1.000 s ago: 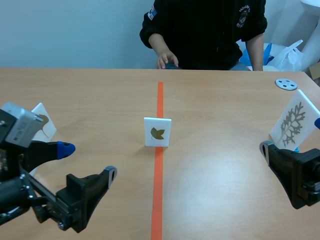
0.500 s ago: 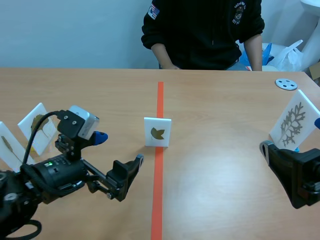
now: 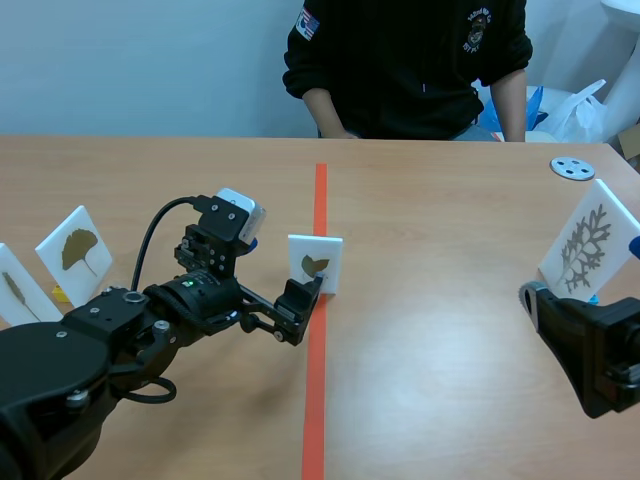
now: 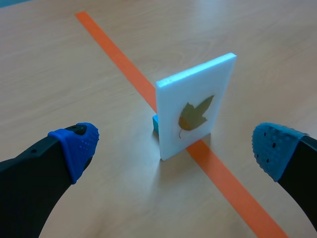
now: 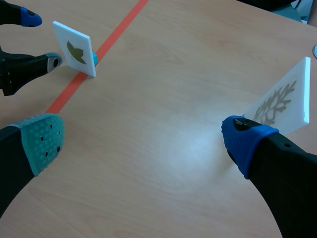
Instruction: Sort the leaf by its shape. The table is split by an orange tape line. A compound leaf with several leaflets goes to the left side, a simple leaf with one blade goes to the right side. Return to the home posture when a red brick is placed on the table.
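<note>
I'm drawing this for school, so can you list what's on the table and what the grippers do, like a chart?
Middle card: upright on the orange tape line, one lobed leaf
Left gripper: open, middle card just ahead between its fingers, not gripped
Right gripper: open, empty
Left side: ginkgo card, plus another card at the edge
Right side: branching leaf card
</note>
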`<control>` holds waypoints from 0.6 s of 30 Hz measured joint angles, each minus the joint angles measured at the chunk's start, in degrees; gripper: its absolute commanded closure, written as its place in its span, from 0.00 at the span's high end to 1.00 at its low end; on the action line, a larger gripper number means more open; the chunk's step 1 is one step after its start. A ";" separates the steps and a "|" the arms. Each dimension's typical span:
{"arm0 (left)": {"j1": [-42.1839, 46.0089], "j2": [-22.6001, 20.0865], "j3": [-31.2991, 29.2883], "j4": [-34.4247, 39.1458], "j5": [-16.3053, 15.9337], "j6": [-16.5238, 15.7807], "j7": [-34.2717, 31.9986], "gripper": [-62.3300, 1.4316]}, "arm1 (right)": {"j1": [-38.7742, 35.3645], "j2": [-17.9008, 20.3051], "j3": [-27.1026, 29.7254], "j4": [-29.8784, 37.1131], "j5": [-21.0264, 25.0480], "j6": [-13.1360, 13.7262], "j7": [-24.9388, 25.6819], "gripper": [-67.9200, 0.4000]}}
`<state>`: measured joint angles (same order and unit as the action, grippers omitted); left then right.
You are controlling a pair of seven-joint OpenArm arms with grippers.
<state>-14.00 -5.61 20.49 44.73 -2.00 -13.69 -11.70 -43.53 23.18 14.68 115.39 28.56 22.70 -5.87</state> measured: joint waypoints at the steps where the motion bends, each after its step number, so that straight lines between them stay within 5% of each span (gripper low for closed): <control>1: -0.83 0.39 0.26 -1.42 1.25 0.28 -1.40 1.00 | 0.00 0.00 0.00 0.00 0.00 0.00 0.00 1.00; 14: -4.09 3.76 5.66 -7.08 3.93 1.70 -3.15 1.00 | 0.00 0.00 0.00 0.00 0.00 0.00 0.46 1.00; 18: -4.11 4.83 5.75 -6.97 3.96 2.29 -3.15 0.90 | 0.00 0.00 0.00 0.00 0.00 0.00 0.44 1.00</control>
<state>-18.11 -0.78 26.24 37.76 1.96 -11.40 -14.85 -43.53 23.18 14.68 115.39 28.56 22.70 -5.43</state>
